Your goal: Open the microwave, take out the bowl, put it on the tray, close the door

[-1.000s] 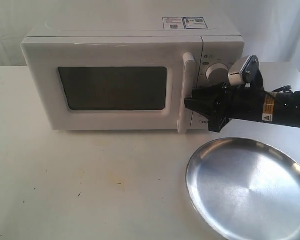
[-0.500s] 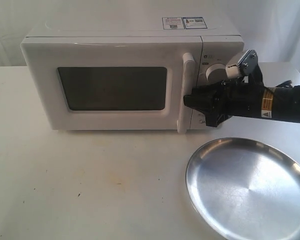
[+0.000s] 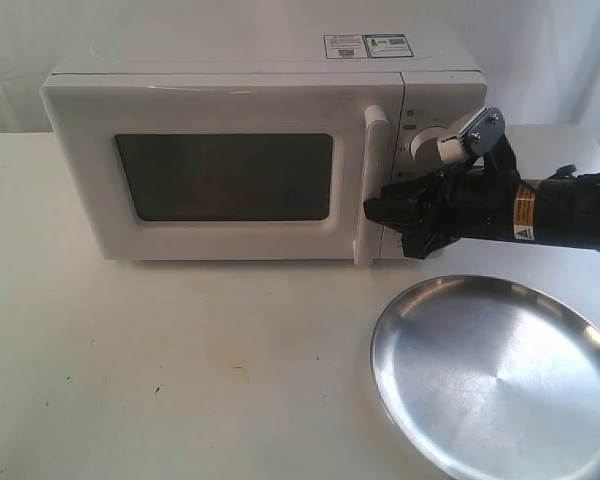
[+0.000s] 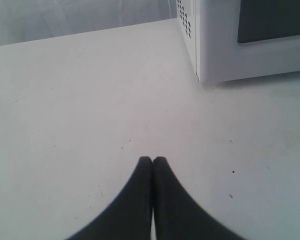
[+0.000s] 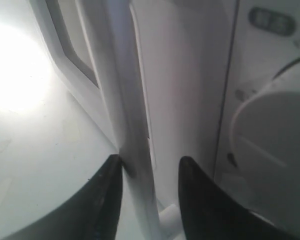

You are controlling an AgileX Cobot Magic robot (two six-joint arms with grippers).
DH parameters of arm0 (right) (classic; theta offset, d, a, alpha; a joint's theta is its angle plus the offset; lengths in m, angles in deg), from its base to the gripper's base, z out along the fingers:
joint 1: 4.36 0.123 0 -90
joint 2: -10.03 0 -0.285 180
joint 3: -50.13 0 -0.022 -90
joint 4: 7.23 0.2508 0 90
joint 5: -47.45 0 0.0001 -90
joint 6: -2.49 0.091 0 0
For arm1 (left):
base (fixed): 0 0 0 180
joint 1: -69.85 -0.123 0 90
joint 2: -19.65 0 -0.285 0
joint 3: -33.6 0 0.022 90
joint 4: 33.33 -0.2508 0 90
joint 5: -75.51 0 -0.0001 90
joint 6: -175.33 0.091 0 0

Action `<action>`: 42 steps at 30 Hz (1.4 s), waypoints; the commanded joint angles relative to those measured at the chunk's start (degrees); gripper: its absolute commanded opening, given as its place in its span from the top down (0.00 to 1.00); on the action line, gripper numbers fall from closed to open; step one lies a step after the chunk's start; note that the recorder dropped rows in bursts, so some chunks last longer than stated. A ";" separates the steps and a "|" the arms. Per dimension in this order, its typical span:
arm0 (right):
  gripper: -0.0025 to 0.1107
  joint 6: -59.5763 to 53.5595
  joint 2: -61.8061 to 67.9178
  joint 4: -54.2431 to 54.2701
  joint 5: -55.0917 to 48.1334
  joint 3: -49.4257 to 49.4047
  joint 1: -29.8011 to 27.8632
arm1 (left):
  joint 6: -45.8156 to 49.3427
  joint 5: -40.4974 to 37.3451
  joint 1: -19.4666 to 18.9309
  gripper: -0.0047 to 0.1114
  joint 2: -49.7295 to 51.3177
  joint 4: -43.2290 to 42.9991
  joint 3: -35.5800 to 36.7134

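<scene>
Nudged leftward, my right hand (image 3: 372,208) is at the handle (image 3: 374,140) of the shut door (image 3: 225,115); its dark window (image 3: 225,178) hides the bowl; the tray (image 3: 490,385) sits cut off on the worktop (image 3: 180,350). Left wrist: left hand (image 4: 152,162) closed, empty. Right wrist: blurred fingers (image 5: 105,200) spread astride the handle, unclamped.

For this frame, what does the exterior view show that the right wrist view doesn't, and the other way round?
Only the exterior view shows the tray, the whole microwave with its stickers, and the door shut flush.

Only the right wrist view shows how the right gripper stands. Its fingers are on either side of the handle, jaws open, with a gap on one side.

Both show the handle, part of the door and a knob.
</scene>
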 commanded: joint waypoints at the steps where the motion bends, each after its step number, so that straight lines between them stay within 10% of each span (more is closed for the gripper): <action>1: 0.69 -3.91 -0.31 -7.00 14.93 1.55 8.56 | -0.32 0.08 0.05 0.96 -0.12 0.22 0.19; 12: 0.98 -5.09 -0.31 -6.17 12.79 1.55 10.72 | -0.32 0.08 0.05 0.96 -0.12 0.22 0.19; 42: 0.98 -1.13 -8.46 -20.09 12.19 -5.25 10.09 | -0.32 0.07 0.05 0.96 -0.12 0.22 0.19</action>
